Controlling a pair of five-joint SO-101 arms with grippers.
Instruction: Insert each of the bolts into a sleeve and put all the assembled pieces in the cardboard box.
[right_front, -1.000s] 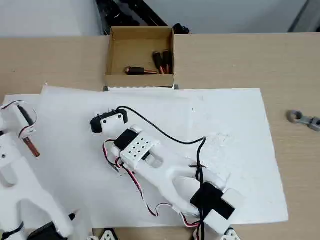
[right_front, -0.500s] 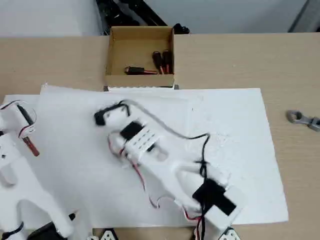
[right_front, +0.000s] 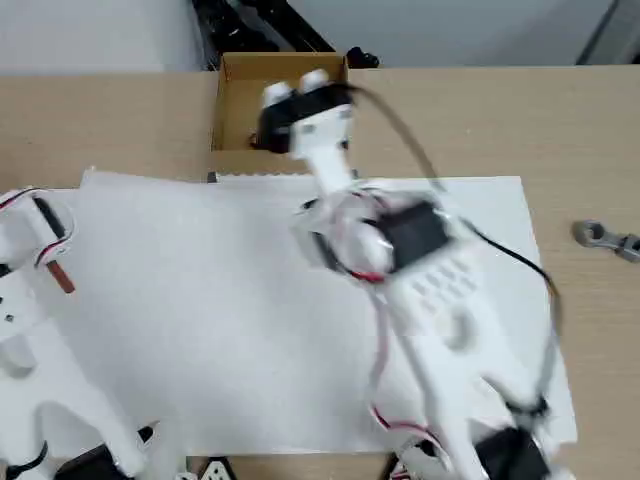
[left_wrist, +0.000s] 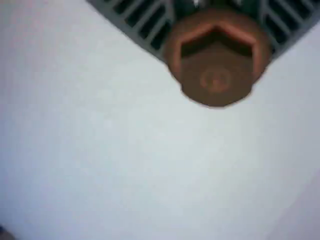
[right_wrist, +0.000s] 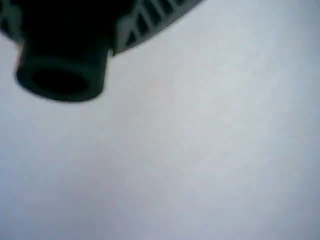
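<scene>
At the table's left edge, my left gripper (right_front: 55, 262) is shut on a copper bolt (right_front: 61, 276) that hangs over the white sheet (right_front: 200, 300). In the left wrist view the bolt's round end (left_wrist: 216, 65) faces the camera, just above the white sheet. My right gripper (right_front: 285, 112) is shut on a black sleeve (right_front: 266, 137) over the white sheet. The sleeve's open end (right_wrist: 61, 75) shows in the right wrist view. The right arm hides the box's contents.
A metal wrench (right_front: 605, 238) lies on the bare wood at the right edge. The white sheet covers most of the table's near half. Dark equipment (right_front: 250, 25) stands behind the box.
The right arm swung from the sheet's middle up and to the right, carrying the black sleeve over the white sheet. The left arm with the bolt stayed in place.
</scene>
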